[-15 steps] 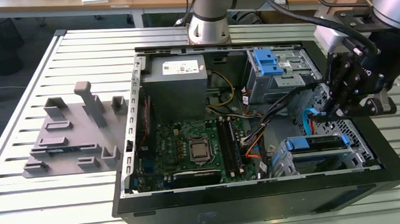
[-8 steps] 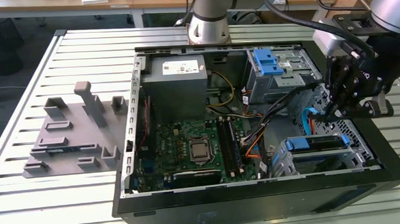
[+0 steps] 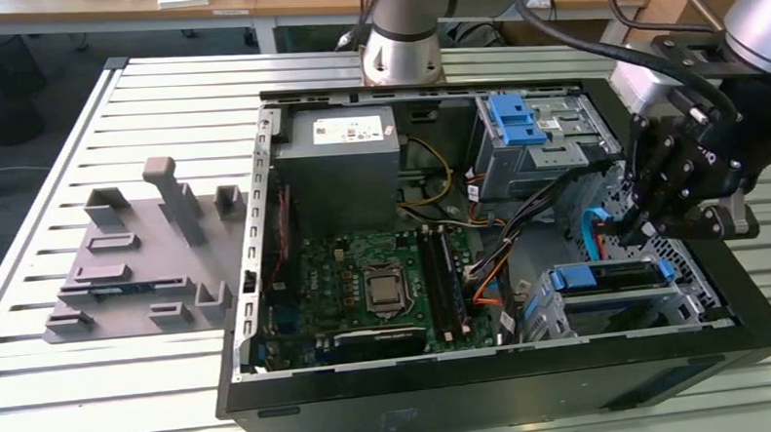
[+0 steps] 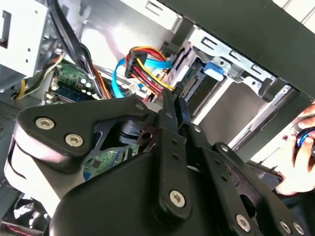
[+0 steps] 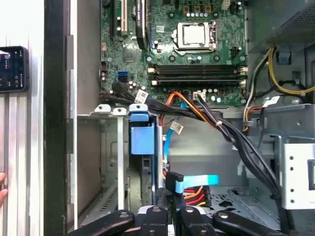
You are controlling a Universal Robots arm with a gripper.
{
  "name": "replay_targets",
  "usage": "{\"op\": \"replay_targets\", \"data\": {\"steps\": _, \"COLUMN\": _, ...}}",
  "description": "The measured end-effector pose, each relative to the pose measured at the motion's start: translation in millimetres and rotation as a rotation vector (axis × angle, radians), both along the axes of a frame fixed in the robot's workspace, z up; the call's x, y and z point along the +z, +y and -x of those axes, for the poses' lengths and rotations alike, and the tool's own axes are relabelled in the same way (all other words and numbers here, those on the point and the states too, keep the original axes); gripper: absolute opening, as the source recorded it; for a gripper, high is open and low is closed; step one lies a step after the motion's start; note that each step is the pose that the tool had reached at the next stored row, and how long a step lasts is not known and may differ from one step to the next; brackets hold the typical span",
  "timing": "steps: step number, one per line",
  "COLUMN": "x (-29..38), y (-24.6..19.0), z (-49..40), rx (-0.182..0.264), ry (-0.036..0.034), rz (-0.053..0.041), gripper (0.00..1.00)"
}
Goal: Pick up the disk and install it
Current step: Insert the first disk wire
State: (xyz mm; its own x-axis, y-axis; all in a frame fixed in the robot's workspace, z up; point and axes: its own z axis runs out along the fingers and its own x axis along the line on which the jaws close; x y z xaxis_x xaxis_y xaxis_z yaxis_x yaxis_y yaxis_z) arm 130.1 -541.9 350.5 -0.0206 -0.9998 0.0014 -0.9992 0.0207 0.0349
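Observation:
The disk (image 3: 603,277) sits in the lower drive cage at the front corner of the open computer case, on the exterior view's right, with its blue bracket facing up. In the first wrist view the disk (image 5: 142,135) shows edge-on as a blue bracket between the cage's metal walls. My gripper (image 3: 627,233) hangs just above and behind it, beside the blue data cable. Its fingers (image 4: 170,128) are pressed together with nothing between them. The gripper (image 4: 173,96) points at the red, yellow and blue cable plugs (image 4: 145,64). In the first wrist view my gripper (image 5: 170,210) is next to the blue plug (image 5: 192,182).
The case (image 3: 497,387) lies open on a slatted table, with the motherboard (image 3: 376,285), grey power supply (image 3: 343,145) and an upper cage with a blue latch (image 3: 525,122). Cable bundles (image 5: 221,128) cross beside the drive bay. A grey fixture (image 3: 140,256) lies on the exterior view's left. A person's hand (image 4: 300,162) is near the case.

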Motion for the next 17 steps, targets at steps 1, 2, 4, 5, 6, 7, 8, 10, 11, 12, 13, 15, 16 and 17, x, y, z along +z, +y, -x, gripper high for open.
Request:
{"op": "replay_targets", "data": {"steps": 1, "x": -1.4, "y": -1.8, "z": 0.0, "rx": 0.000, "ry": 0.0000, "rz": -0.0007, "gripper": 0.16}}
{"op": "replay_targets", "data": {"steps": 2, "x": -2.9, "y": -3.8, "z": -0.1, "rx": 0.000, "ry": 0.0000, "rz": -0.0011, "gripper": 0.16}}
{"op": "replay_targets", "data": {"steps": 4, "x": -5.7, "y": -7.5, "z": -0.1, "rx": 0.000, "ry": 0.0001, "rz": -0.0014, "gripper": 0.16}}
{"op": "replay_targets", "data": {"steps": 5, "x": -6.8, "y": -9.2, "z": -0.1, "rx": 0.000, "ry": 0.0001, "rz": -0.0015, "gripper": 0.16}}
{"op": "replay_targets", "data": {"steps": 6, "x": -7.5, "y": -10.0, "z": -0.2, "rx": 0.000, "ry": -0.0003, "rz": -0.0014, "gripper": 0.16}}
{"op": "replay_targets", "data": {"steps": 7, "x": -7.6, "y": -10.0, "z": -0.2, "rx": 0.000, "ry": -0.0006, "rz": -0.0015, "gripper": 0.16}}
{"op": "replay_targets", "data": {"steps": 8, "x": -7.6, "y": -10.0, "z": -0.2, "rx": 0.000, "ry": -0.0006, "rz": -0.0014, "gripper": 0.16}}
{"op": "replay_targets", "data": {"steps": 10, "x": -8.2, "y": -10.0, "z": -0.1, "rx": 0.000, "ry": -0.0006, "rz": -0.0013, "gripper": 0.16}}
{"op": "replay_targets", "data": {"steps": 11, "x": -9.1, "y": -10.1, "z": -0.2, "rx": 0.000, "ry": -0.0007, "rz": -0.0013, "gripper": 0.16}}
{"op": "replay_targets", "data": {"steps": 12, "x": -10.3, "y": -10.2, "z": -0.2, "rx": 0.000, "ry": -0.0007, "rz": -0.0012, "gripper": 0.16}}
{"op": "replay_targets", "data": {"steps": 13, "x": -11.8, "y": -10.3, "z": -0.2, "rx": 0.000, "ry": -0.0007, "rz": -0.0013, "gripper": 0.16}}
{"op": "replay_targets", "data": {"steps": 15, "x": -14.1, "y": -10.4, "z": -0.6, "rx": 0.000, "ry": -0.0007, "rz": -0.0013, "gripper": 0.16}}
{"op": "replay_targets", "data": {"steps": 16, "x": -14.6, "y": -10.4, "z": -1.2, "rx": 0.000, "ry": -0.0007, "rz": -0.0012, "gripper": 0.16}}
{"op": "replay_targets", "data": {"steps": 17, "x": -14.9, "y": -10.4, "z": -2.1, "rx": 0.000, "ry": -0.0007, "rz": -0.0012, "gripper": 0.16}}
